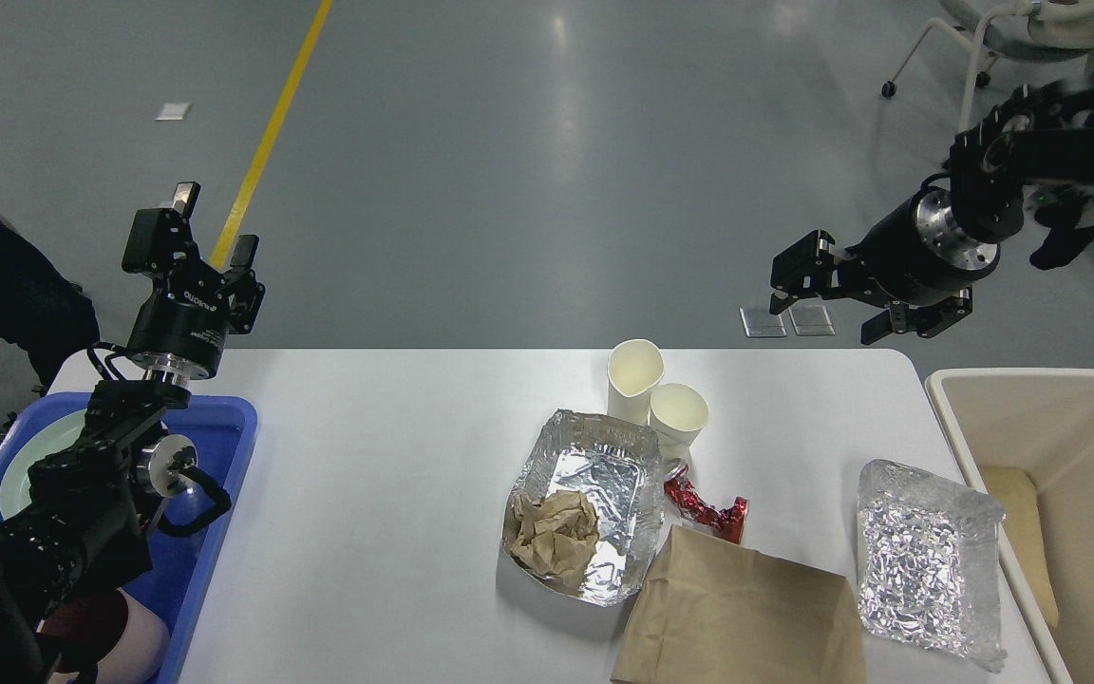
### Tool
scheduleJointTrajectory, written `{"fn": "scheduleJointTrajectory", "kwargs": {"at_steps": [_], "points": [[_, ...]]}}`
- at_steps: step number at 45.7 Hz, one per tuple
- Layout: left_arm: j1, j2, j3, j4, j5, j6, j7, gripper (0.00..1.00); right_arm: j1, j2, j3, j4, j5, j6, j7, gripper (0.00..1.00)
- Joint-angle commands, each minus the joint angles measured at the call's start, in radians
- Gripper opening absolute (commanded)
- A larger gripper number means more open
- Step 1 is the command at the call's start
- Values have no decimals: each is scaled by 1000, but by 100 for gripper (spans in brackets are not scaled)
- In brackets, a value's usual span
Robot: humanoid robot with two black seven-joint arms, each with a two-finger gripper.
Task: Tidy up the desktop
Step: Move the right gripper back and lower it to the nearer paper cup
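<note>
tray left | cups behind foil dish | bin right, contents unclear

Even, bright overhead illumination, with no single strong source visible. The grey floor carries soft vertical streaks of reflected ceiling light, brightest near the top centre and upper right. The desktop is uniformly lit and close to overexposed, so its matte white surface shows little texture. Shadows are short and diffuse: a faint grey band lies under the near edge of the foil tray, toward the desktop's front edge. Specular glints break up the tray's crumpled foil and that of the foil sheet near the desktop's right edge. Focus is sharp throughout, apart from slight motion blur on the right arm.
</note>
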Motion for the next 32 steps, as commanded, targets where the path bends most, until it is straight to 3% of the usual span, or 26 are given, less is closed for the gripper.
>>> {"fn": "scheduleJointTrajectory", "kwargs": {"at_steps": [1,5,18,23,32], "points": [[0,0,0,0,0,0,0,96,-22,3,10,-11,9,-24,0,100],[0,0,0,0,0,0,0,96,-113,5,22,-26,9,-99,0,100],[0,0,0,0,0,0,0,96,-487,146,114,-189,8,-521,-3,100],[0,0,0,0,0,0,0,96,-582,223,128,-288,9,-561,-3,100],[0,0,0,0,0,0,0,96,-642,236,177,-333,8,-570,-3,100]]}}
